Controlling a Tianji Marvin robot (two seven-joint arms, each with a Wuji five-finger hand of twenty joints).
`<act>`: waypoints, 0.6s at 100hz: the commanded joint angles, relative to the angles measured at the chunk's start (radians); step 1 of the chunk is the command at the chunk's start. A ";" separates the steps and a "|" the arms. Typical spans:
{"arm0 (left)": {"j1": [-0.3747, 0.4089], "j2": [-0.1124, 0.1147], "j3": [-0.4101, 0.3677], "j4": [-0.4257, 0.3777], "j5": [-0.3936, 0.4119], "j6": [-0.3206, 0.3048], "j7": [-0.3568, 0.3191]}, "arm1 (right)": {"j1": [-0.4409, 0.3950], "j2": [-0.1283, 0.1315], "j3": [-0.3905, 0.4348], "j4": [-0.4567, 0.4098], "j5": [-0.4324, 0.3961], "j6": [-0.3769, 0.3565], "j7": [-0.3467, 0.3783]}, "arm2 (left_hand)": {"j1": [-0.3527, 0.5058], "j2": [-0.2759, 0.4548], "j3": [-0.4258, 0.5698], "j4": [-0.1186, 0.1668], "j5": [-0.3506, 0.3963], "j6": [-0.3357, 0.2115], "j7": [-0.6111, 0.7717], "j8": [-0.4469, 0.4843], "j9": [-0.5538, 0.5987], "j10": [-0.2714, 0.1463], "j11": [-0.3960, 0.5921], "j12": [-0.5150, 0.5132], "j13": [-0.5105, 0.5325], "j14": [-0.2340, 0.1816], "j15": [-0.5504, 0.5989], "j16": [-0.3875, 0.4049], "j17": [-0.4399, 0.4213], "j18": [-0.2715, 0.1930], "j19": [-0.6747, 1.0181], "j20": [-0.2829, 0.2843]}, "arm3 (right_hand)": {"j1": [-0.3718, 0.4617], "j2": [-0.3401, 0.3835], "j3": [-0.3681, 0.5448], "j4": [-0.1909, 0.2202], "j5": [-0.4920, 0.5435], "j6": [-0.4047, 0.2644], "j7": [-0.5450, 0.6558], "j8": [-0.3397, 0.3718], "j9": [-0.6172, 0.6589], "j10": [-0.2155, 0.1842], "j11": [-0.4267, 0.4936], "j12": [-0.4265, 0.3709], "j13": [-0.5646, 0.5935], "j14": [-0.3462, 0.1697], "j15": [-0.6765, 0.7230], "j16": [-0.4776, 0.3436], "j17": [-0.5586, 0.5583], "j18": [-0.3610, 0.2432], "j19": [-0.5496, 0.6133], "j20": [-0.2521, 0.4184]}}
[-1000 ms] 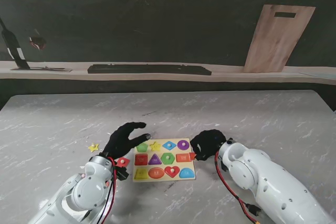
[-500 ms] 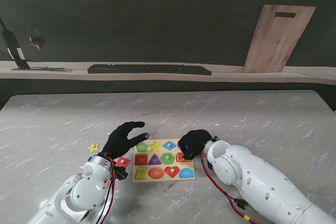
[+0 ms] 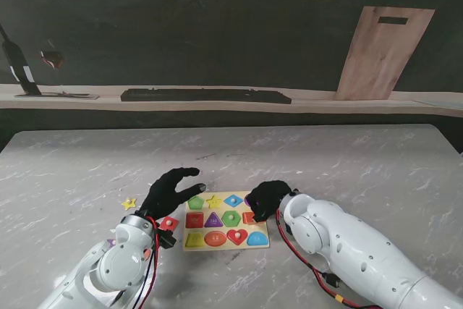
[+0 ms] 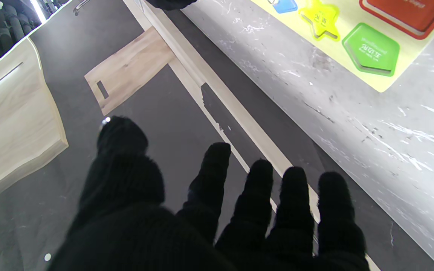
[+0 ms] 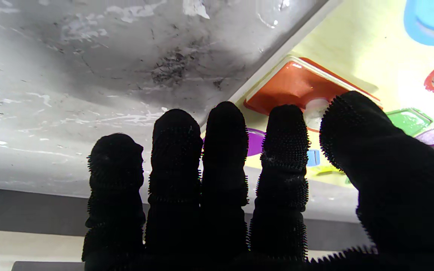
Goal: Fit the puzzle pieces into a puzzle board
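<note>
Most pieces sit in the puzzle board (image 3: 225,220), lower centre of the frame. My right hand (image 3: 268,199) pinches the orange piece (image 5: 296,88). My left hand (image 3: 171,192) hovers released; the yellow star (image 3: 129,203) waits on the desk (image 3: 362,164).

I read this as a lab or test bench: grey marble-patterned desk (image 3: 347,157), dark backdrop wall (image 3: 217,27), a wooden board (image 3: 383,52) propped at two o'clock, a ledge (image 3: 72,95) behind.

Dark wall (image 3: 217,27) behind grey marble table (image 3: 362,164)
</note>
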State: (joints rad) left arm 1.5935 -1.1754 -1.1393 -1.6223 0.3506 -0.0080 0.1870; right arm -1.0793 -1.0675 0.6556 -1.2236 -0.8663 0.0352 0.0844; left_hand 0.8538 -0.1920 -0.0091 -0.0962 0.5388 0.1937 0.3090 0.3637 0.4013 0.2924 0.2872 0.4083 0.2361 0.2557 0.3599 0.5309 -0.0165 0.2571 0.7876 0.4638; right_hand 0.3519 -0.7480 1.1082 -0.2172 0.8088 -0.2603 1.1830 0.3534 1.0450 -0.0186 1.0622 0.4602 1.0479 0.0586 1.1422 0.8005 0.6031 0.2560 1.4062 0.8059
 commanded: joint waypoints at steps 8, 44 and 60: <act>0.001 -0.002 0.001 -0.003 -0.004 -0.002 -0.002 | 0.004 -0.004 -0.017 0.018 0.000 0.001 -0.002 | -0.013 0.023 -0.024 0.031 0.016 -0.021 -0.003 -0.006 0.011 -0.010 -0.014 -0.009 0.023 -0.011 -0.023 -0.003 -0.008 0.099 -0.011 0.011 | 0.063 0.020 0.065 0.057 0.037 -0.101 0.017 -0.007 0.022 0.023 0.030 -0.005 0.027 -0.005 0.038 0.008 0.013 0.022 0.054 0.014; 0.000 -0.002 0.002 0.000 -0.002 -0.003 -0.001 | 0.020 -0.014 -0.047 0.042 0.022 0.012 -0.018 | -0.011 0.022 -0.024 0.031 0.018 -0.021 -0.001 -0.005 0.010 -0.007 -0.014 -0.009 0.021 -0.011 -0.025 -0.004 -0.008 0.099 -0.012 0.011 | 0.066 0.028 0.054 0.055 0.034 -0.089 0.017 -0.011 0.025 0.026 0.036 0.002 0.030 -0.002 0.044 0.008 0.015 0.024 0.060 0.013; 0.000 -0.002 0.002 0.000 -0.002 -0.003 0.000 | 0.028 -0.020 -0.059 0.045 0.031 0.017 -0.027 | -0.012 0.023 -0.024 0.031 0.016 -0.021 -0.001 -0.005 0.010 -0.009 -0.014 -0.009 0.023 -0.011 -0.024 -0.004 -0.009 0.099 -0.012 0.011 | 0.063 0.021 0.058 0.053 0.039 -0.085 0.020 -0.014 0.030 0.029 0.039 0.007 0.036 -0.001 0.050 0.008 0.019 0.019 0.064 0.012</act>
State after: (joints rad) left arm 1.5922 -1.1754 -1.1383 -1.6199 0.3508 -0.0086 0.1870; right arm -1.0475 -1.0787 0.6077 -1.1821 -0.8338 0.0520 0.0564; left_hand 0.8538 -0.1920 -0.0091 -0.0962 0.5388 0.1937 0.3090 0.3636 0.4013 0.2924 0.2872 0.4083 0.2361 0.2557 0.3599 0.5309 -0.0165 0.2571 0.7876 0.4638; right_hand 0.3519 -0.7447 1.1075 -0.2172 0.8109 -0.2663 1.2415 0.3656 1.0450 -0.0185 1.0642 0.4602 1.0478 0.0586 1.1530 0.8006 0.6053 0.2560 1.4168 0.8060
